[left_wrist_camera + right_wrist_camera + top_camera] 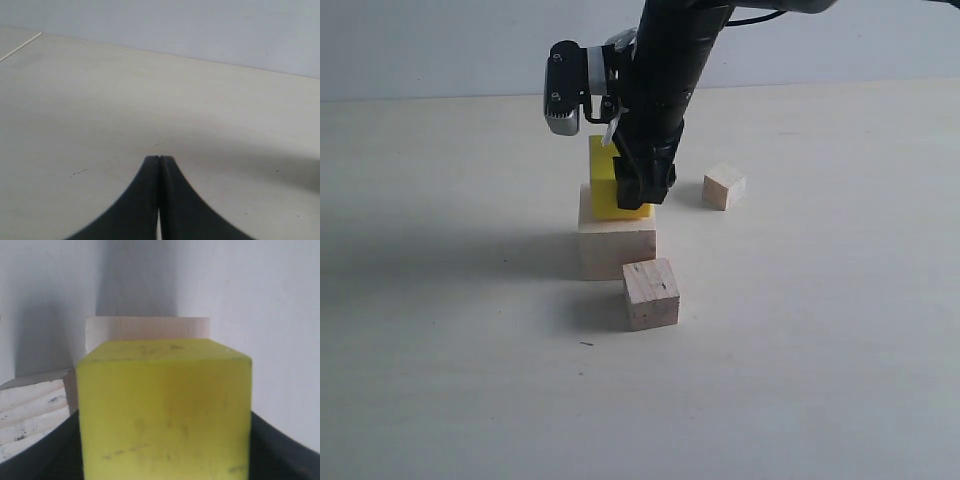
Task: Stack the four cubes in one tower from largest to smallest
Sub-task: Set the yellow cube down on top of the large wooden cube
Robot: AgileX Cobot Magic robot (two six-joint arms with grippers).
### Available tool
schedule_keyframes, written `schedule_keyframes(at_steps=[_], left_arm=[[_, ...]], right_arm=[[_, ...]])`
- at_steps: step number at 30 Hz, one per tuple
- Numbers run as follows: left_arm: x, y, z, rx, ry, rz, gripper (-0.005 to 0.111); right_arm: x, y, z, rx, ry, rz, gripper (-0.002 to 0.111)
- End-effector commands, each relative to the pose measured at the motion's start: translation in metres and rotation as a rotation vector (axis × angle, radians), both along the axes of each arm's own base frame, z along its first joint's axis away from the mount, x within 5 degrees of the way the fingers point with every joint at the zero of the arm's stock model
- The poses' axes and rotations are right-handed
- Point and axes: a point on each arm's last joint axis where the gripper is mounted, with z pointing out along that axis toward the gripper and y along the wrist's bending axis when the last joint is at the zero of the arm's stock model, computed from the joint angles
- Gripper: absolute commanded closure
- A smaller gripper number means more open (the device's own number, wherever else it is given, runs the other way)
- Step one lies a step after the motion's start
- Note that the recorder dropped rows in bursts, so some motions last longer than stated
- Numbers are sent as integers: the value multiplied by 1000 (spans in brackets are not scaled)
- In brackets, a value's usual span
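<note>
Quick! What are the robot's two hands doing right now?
Left gripper: shut, holding nothing.
Right gripper: shut on the yellow cube, which sits on the big pale wood cube.

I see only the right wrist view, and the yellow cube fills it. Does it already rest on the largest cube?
Observer: Yes. The exterior view shows the yellow cube sitting on the largest cube, with the right gripper around it.
Operator: Where are the two smaller cubes?
Observer: Both stand on the table, unstacked: in that view, the speckled cube in front of the largest cube, the smallest cube to its right.
Operator: And the left arm?
Observer: The left gripper has its fingers pressed together above bare table, holding nothing.
</note>
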Motion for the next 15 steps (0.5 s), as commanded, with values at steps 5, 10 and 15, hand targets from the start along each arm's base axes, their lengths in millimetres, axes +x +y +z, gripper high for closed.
schedule_keyframes(at_steps=[5,10,15], left_arm=[[0,0,0,2,-9,-6,107],[0,0,0,2,-9,-6,107],[0,0,0,2,-9,-6,107]], right_arm=[[-1,1,6,19,-14,6,41],[-1,2,6,21,-11,1,40],[-2,4,7,46,0,-3,40]])
